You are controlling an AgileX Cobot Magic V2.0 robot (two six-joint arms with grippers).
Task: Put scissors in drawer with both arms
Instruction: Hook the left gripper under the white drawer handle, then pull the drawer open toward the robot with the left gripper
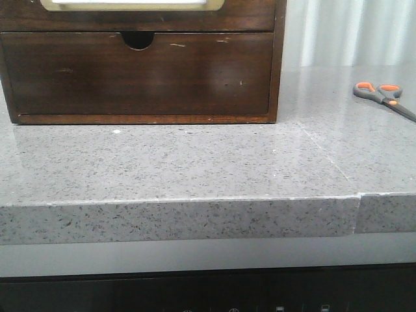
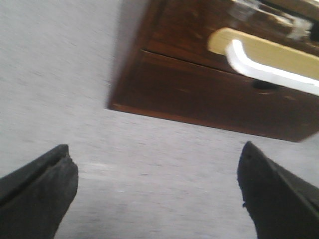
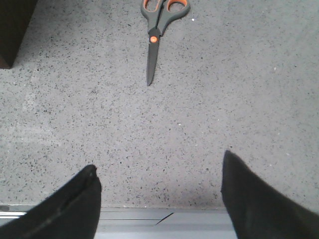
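A dark wooden cabinet [image 1: 140,62] stands at the back of a speckled grey stone tabletop [image 1: 182,169], its lower drawer [image 1: 136,75], plain-fronted with a semicircular finger notch, shut flush. Above it, at the upper edge of the front view, sits the drawer [image 1: 136,16] with the cream-framed white panel, only its lower strip visible there; it too appears closed. The scissors [image 1: 385,99] lie flat on the tabletop well to the right of the cabinet, near the right edge of the front view, blades closed, the orange-lined loops toward the cabinet side and the blades running off toward the frame's right edge. Neither arm appears in the front view. In the left wrist view the left gripper [image 2: 157,191] hangs above bare tabletop in front of the cabinet's corner, its two dark fingers [image 2: 40,191] spread wide with nothing between them; the picture is blurred. In the right wrist view the right gripper [image 3: 159,199] is likewise spread wide and empty, poised over the tabletop's front edge, with the scissors [image 3: 157,35] well apart from its fingers [image 3: 259,199], blade tips pointing toward the gripper.
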